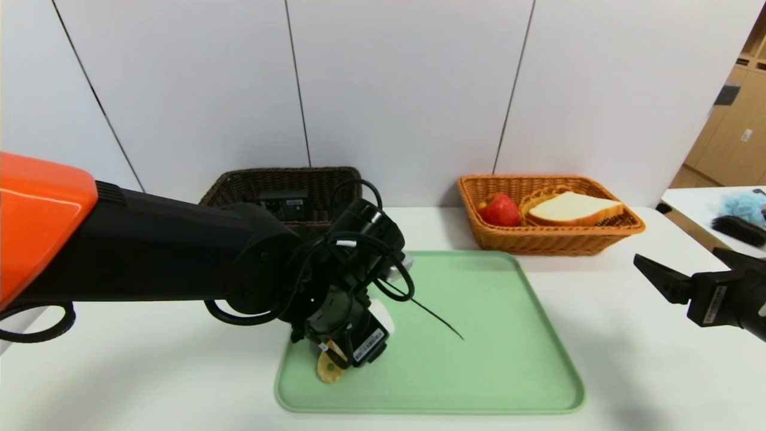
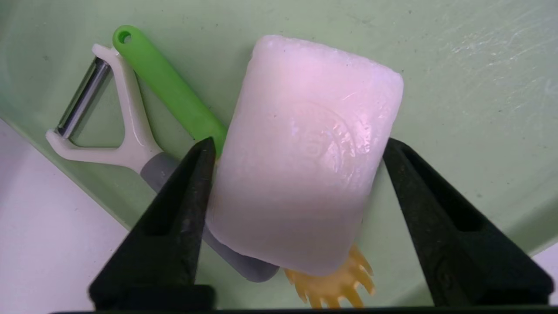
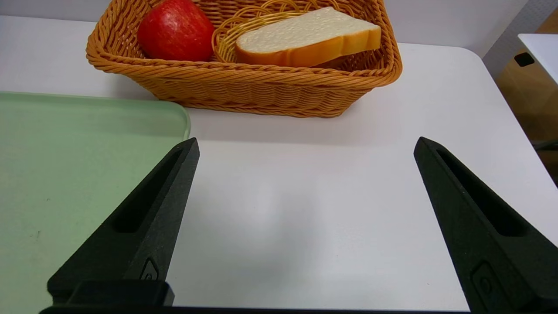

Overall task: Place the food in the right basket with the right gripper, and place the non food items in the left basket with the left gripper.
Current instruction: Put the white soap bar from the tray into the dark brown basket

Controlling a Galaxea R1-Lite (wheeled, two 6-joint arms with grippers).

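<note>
Two baskets are set at the far side of the white table [image 1: 598, 335], behind the green tray [image 1: 497, 335], which serves as the landmark. The dark basket [image 1: 239, 185] is placed behind the tray's far left corner, with a black boxy item [image 1: 284, 203] seen inside. The orange basket [image 1: 538, 239] is placed behind the tray's far right corner, and a red apple [image 1: 499, 209] and a slice of bread [image 1: 571, 208] are held in it.

The left gripper [image 2: 298, 185] is lowered over the tray's near left part. Its jaws are set astride a white bar of soap [image 2: 305, 148]: one fingertip is seen touching the bar's side, while at the other a thin gap seems to be left, so a firm grip cannot be confirmed. The soap is laid on the tray, over the grey and green handles of a peeler [image 2: 130, 131] and a yellowish comb-like piece [image 2: 335, 283].

The right gripper [image 3: 305, 183] is held wide open and empty above bare table, to the right of the tray.
</note>
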